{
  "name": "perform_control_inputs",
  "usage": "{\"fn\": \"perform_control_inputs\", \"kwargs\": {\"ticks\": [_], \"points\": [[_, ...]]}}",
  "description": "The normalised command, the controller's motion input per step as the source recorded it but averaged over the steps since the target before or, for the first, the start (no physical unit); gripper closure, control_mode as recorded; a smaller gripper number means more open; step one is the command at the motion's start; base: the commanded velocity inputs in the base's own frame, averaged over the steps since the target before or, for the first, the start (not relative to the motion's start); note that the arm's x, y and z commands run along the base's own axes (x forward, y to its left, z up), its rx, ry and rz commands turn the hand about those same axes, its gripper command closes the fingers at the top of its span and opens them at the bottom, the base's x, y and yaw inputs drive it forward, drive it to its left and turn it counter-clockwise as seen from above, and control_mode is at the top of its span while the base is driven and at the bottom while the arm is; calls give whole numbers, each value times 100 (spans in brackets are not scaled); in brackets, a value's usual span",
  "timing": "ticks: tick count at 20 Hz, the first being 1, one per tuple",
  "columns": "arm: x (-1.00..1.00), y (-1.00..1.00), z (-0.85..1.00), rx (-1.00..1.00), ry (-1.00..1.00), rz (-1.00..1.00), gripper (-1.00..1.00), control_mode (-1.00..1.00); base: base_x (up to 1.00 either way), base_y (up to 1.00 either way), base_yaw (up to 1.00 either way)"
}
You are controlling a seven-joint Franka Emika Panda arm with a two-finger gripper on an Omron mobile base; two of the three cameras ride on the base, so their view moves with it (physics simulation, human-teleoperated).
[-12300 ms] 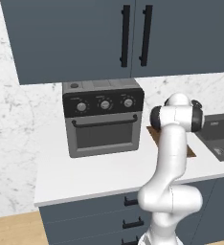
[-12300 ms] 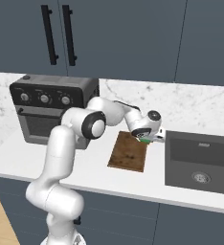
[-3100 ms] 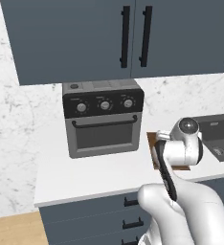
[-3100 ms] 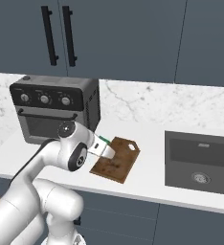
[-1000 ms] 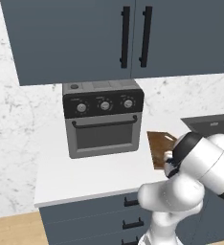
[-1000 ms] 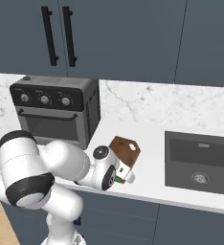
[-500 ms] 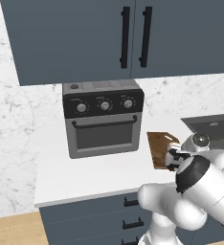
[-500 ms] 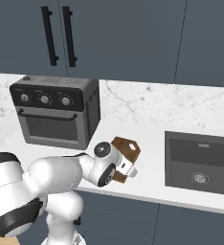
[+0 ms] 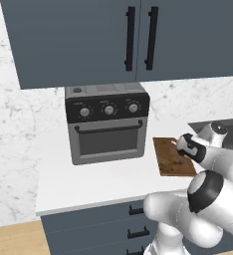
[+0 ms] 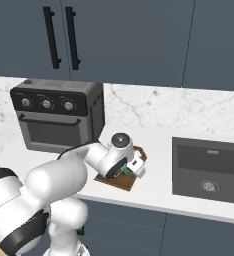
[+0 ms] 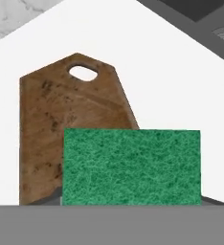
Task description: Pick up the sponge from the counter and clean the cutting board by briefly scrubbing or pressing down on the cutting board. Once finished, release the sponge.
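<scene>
Pickup judged done: sponge (image 11: 131, 166) is clamped in the gripper (image 10: 130, 168), jaws drawn in on it, green face filling the lower hand view; a sliver of green is also seen at the claw in the right base view. Sponge is carried low over the near end of the cutting board (image 11: 66, 124); contact with the wood cannot be told from these views. Left to do, as judged: press or scrub on the board, then release.

Edges: board lies on the counter (image 9: 98, 179) just right of the toaster oven (image 9: 107, 127), close to the front counter edge; its handle-hole end points toward the back wall; sink basin (image 10: 209, 167) is well apart on the right, white worktop between. Open room: bare wood ahead of the sponge toward the hole end, so a short stroke that way looks free; little margin toward the counter front; oven side is near the board's left edge, so sideways travel there should be kept short.
</scene>
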Motion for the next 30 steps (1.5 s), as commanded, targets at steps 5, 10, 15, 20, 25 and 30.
{"fn": "perform_control_inputs", "kwargs": {"ticks": [5,10,15,20,25,30], "points": [[58,50,-62,-2,43,0,100,-100,0,0,0],[49,30,-67,-1,38,0,100,-100,0,0,0],[30,0,-35,0,22,2,100,-100,0,0,0],[7,5,-20,0,12,0,-100,-100,0,0,0],[0,1,-4,1,7,0,-100,-100,0,0,0],[-15,-9,0,3,1,0,-100,-100,0,0,0]]}}
